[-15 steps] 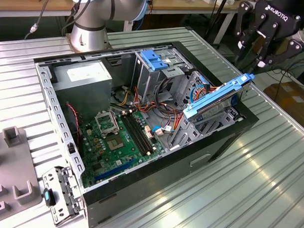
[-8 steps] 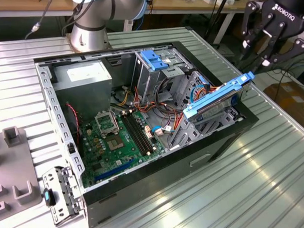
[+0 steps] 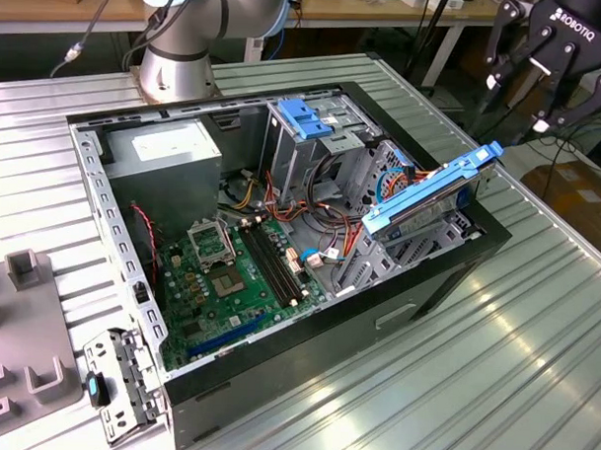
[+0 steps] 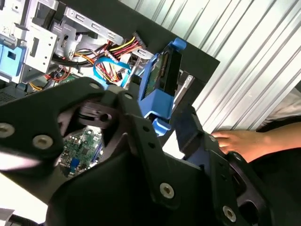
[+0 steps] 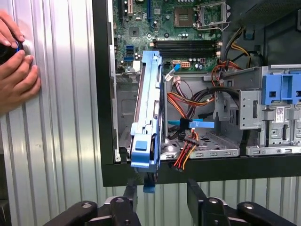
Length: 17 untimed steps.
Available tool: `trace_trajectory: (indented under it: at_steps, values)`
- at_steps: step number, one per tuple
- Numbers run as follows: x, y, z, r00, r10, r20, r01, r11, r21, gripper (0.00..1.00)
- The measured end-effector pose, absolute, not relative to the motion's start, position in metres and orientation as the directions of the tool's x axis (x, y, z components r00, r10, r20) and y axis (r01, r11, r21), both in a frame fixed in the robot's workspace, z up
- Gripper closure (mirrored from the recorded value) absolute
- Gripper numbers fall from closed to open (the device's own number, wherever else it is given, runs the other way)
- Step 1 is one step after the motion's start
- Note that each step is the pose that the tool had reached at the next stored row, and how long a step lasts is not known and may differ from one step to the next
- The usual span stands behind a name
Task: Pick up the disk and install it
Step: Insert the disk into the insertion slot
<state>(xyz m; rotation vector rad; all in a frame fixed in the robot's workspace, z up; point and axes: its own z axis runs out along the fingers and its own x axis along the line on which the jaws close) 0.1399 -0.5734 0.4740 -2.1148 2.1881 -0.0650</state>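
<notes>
A: See the disk [image 3: 432,193]?

B: Yes — propped at a slant on the grey drive cage [image 3: 373,267] inside the open computer case [image 3: 396,317], low end toward the motherboard [image 3: 215,276], high end lifted over the case wall on the exterior view's right. Not seated in any bay, by the look of it.

A: And the gripper [image 5: 162,188]?

B: About half open, holding nothing. Hangs off beyond the raised end, well apart from the disk.

A: Heavy to lift?

B: Probably dense for its size: metal body, stiff, no give. Likely smooth on the flat faces, so apt to slide under a hard grip. Blue rails [image 5: 146,94] of plastic along the long edges — some flex there, perhaps.

A: Fragile?

B: Best treated so. Seems to carry a bare circuit board [image 4: 159,75] on one face in the second wrist view; a poor place to press. No knocks, no drops.

A: Where to take hold, then?

B: Across the two long rails, near the middle of the length, to guard against tipping. Not by the end tab [image 5: 142,148] alone; could bend or slip loose.

A: Anything close by?

B: A person's hands [image 5: 16,70] over the ribbed table [image 5: 61,141], near the case. Loose red and orange cables [image 5: 186,100] under and beside the disk too; could snag on the way in.
</notes>
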Motion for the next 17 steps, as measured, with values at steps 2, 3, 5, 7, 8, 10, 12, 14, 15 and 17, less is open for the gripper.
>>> trace_trajectory:
  at_steps: [2, 3, 5, 7, 8, 10, 12, 14, 15, 17]
  values:
    - [0.144, -0.573, 0.474, -0.032, -0.999, -0.041, -0.995, 0.036, -0.095, 0.36]
    - [0.145, -0.573, 0.474, -0.032, -0.999, -0.04, -0.995, 0.036, -0.093, 0.3]
    - [0.148, -0.573, 0.472, -0.038, -0.998, -0.04, -0.996, 0.041, -0.079, 0.3]
    - [0.148, -0.574, 0.471, -0.043, -0.998, -0.039, -0.997, 0.045, -0.062, 0.3]
    - [0.148, -0.574, 0.47, -0.048, -0.998, -0.039, -0.997, 0.05, -0.05, 0.3]
    - [0.149, -0.574, 0.467, -0.055, -0.998, -0.038, -0.998, 0.056, -0.04, 0.3]
    - [0.151, -0.574, 0.463, -0.059, -0.998, -0.038, -0.997, 0.061, -0.039, 0.3]
    - [0.153, -0.575, 0.459, -0.062, -0.997, -0.038, -0.997, 0.064, -0.039, 0.3]
    - [0.153, -0.575, 0.457, -0.064, -0.997, -0.038, -0.997, 0.066, -0.039, 0.3]
    - [0.154, -0.576, 0.451, -0.076, -0.996, -0.038, -0.996, 0.078, -0.034, 0.3]
